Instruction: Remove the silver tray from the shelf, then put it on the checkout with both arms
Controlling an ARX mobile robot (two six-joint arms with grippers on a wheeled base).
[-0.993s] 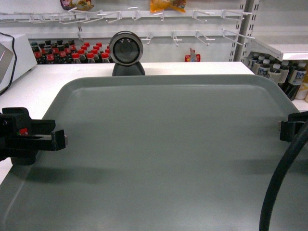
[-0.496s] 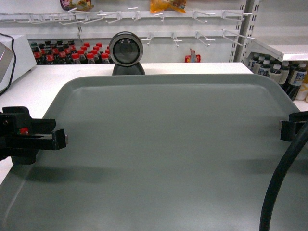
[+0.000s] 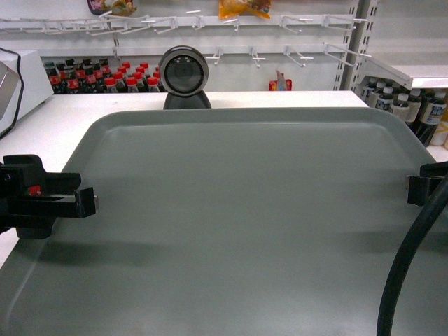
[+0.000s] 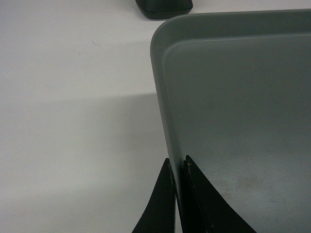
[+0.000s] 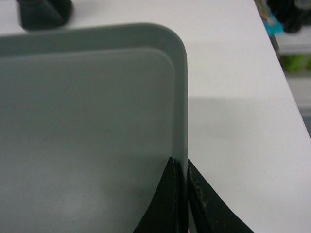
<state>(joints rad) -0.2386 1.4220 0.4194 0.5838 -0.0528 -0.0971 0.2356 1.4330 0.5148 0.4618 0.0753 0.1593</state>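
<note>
Above the white checkout [image 3: 63, 122], the silver tray [image 3: 245, 210] is held level by both arms, its shadow cast on the tabletop in both wrist views. The left rim is pinched by the left gripper [image 4: 179, 167], whose two dark fingers [image 4: 163, 199] are closed narrowly on either side of the edge. The right rim is clamped likewise by the right gripper [image 5: 181, 167], one finger inside and one outside. A round dark camera unit [image 3: 184, 75] is seen beyond the far edge, with bottles [image 3: 105, 78] ranged on the store shelving behind.
</note>
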